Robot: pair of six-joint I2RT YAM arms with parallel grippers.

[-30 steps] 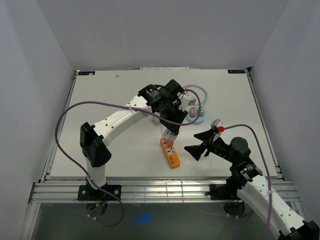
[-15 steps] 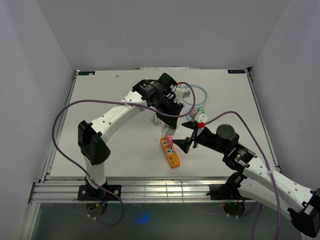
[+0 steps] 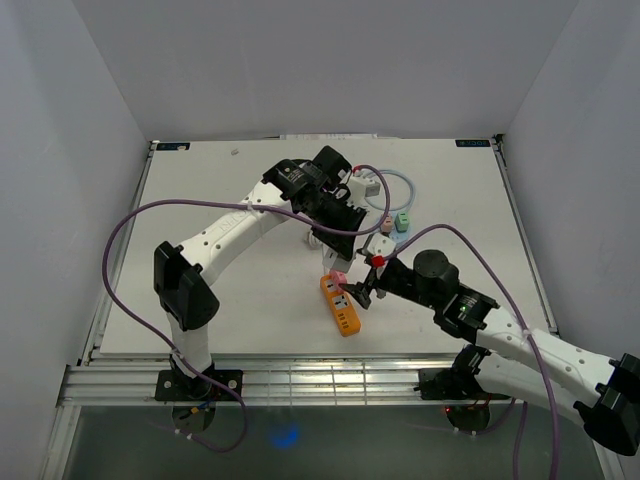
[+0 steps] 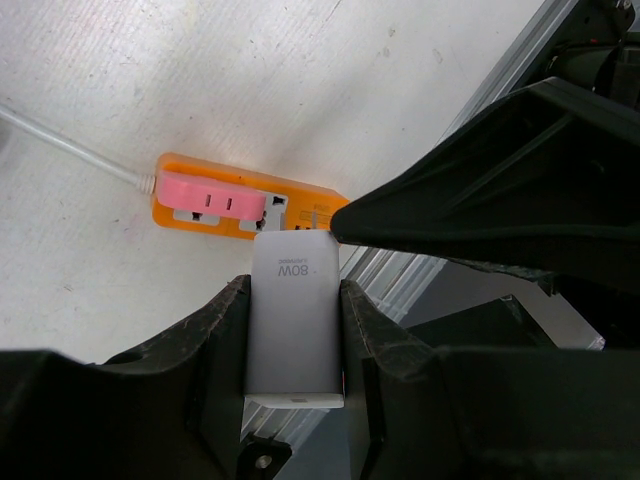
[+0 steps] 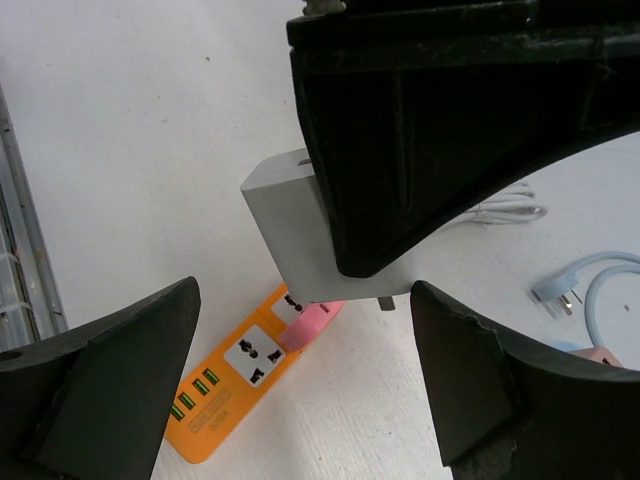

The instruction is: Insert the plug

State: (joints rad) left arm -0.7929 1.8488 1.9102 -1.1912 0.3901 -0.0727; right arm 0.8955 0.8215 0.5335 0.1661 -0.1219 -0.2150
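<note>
Two hazards: may miss strip (image 3: 346, 315) with plug (image 4: 295, 320) clamped in left jaws; may bump wide right jaws crowding at 3 o'clock.

Both arms have white links w/ black joint housings: left arm (image 3: 240, 232), right arm (image 3: 535, 350). Each carries a thin purple cable in wide loops: left cable (image 3: 125, 240), right cable (image 3: 478, 243). A small red part (image 3: 378, 260) sits at the right wrist. Left gripper (image 4: 293, 288) & right gripper (image 5: 302, 290) have matt black fingers, wedge-shaped, w/ rough edges. Black base plates (image 3: 195, 383) stand at the near edge of the table (image 3: 220, 330).
</note>
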